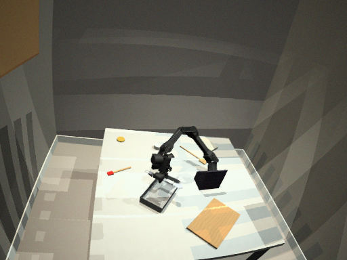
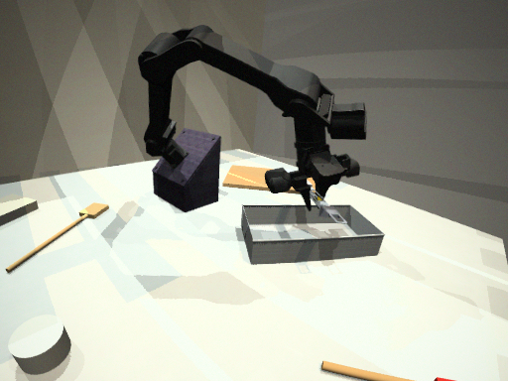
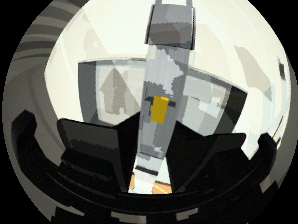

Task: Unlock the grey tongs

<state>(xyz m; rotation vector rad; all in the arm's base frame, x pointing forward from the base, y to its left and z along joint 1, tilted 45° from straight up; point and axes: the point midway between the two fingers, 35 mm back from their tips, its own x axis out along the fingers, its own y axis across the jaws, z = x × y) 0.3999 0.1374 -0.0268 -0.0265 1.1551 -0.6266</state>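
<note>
The grey tongs (image 1: 148,172) (image 2: 337,215) (image 3: 162,65) are held above the roasting tin (image 1: 150,205) (image 2: 317,250) (image 3: 88,97), slanting across it. Their arms lie close together, and a small yellow part shows on them in the wrist view. My gripper (image 1: 165,178) (image 2: 317,197) (image 3: 152,116) is shut on the tongs, one finger on each side. The far end is a solid grey block; the other end is partly hidden by the fingers. The wooden board (image 1: 213,223) (image 2: 243,178) lies on the table, beyond the tin in the exterior view.
The dark wedge-shaped block (image 1: 210,180) (image 2: 204,166) stands at the arm's base. A wooden spatula (image 1: 190,153) (image 2: 50,243), a red-ended spatula (image 1: 120,170) (image 2: 364,372), a yellow disc (image 1: 120,139), a grey cylinder (image 2: 40,344) and a pale flat block (image 2: 19,210) lie around the table.
</note>
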